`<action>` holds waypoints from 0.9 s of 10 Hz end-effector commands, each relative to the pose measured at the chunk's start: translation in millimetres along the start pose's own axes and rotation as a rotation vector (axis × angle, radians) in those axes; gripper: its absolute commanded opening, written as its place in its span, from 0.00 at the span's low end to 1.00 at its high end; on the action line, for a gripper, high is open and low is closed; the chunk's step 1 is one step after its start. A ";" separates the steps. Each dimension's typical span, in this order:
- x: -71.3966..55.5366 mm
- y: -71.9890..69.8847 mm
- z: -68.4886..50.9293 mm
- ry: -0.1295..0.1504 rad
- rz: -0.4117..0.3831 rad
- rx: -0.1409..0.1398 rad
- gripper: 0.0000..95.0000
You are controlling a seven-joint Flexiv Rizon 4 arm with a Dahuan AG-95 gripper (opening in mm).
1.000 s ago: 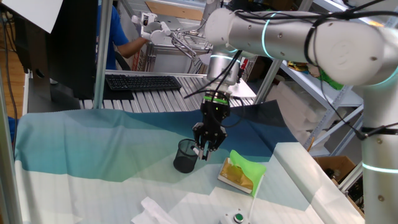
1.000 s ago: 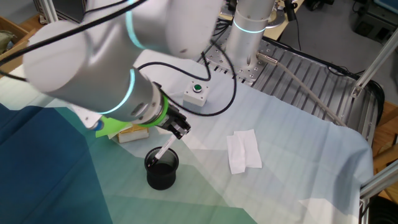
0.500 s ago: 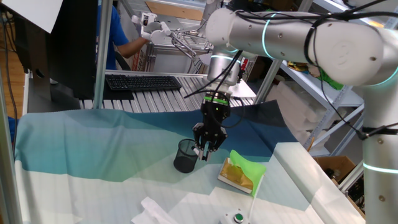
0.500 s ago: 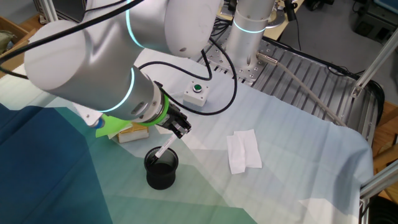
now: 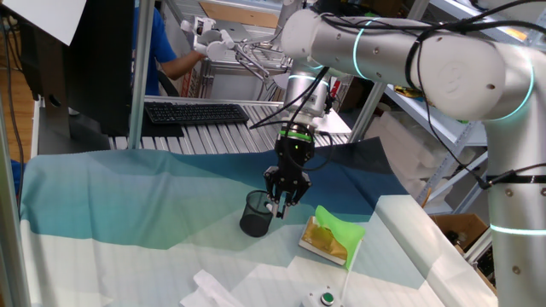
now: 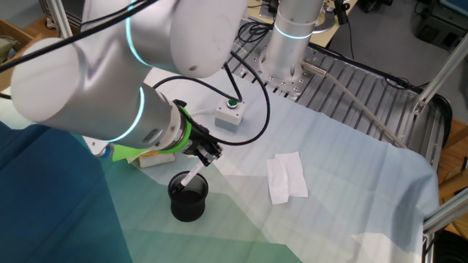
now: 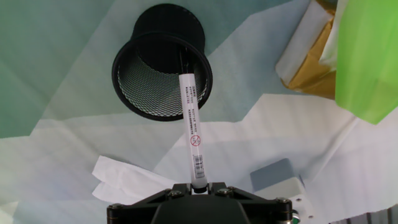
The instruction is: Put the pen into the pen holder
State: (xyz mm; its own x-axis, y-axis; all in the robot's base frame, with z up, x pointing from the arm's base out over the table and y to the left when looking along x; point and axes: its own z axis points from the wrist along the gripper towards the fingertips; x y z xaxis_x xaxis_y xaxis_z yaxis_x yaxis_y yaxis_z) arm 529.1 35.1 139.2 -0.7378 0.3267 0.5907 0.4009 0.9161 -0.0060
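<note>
The gripper (image 5: pixel 282 205) is gripping the pen (image 7: pixel 191 127) by its top end, the jaws closed on it — in the hand view the pen is running straight out from between them, its far tip reaching over the rim of the holder (image 7: pixel 160 68).

The pen is showing as a slim white-to-silver barrel with small printed text, a barcode and a red round mark along its side; the tip inside the holder is looking darker, though the detail there is hard to make out. In the other fixed view the pen (image 6: pixel 192 177) is slanting down from the gripper (image 6: pixel 202 158), with its lower end dipping just inside the holder's (image 6: pixel 187 198) mouth. In one fixed view most of the pen is hidden behind the fingers.

The holder (image 5: pixel 255 213) is a black wire-mesh cup with a solid rim, standing upright on the cloth (image 5: pixel 128 196) directly below and slightly ahead of the gripper. It is holding nothing but the pen's tip.

Just beside the gripper, on the side away from the holder, a white-sided box with crumpled golden-brown wrapping and a thin green sheet is lying on the cloth. Behind the gripper — nearer the arm's base — a folded white tissue (image 6: pixel 286 176) and a small box with a green button (image 6: pixel 228 112) are sitting well apart from the holder.
</note>
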 end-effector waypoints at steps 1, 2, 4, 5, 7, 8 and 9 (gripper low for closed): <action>1.8 -1.4 3.4 -0.005 0.018 -0.012 0.00; 1.8 -1.4 3.3 0.000 0.032 -0.018 0.00; 1.7 -1.4 3.1 0.013 0.051 -0.032 0.00; 1.5 -1.3 2.5 0.016 0.057 -0.044 0.00; 0.6 -0.6 -1.5 0.023 0.090 -0.043 0.00; 0.3 0.1 -4.3 0.024 0.113 -0.040 0.00; 0.8 1.7 -9.1 0.026 0.162 -0.038 0.40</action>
State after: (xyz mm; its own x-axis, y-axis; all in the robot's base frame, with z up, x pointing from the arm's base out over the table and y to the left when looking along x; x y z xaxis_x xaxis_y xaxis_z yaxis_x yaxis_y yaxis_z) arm 533.5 34.9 146.3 -0.6569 0.4493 0.6054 0.5241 0.8494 -0.0617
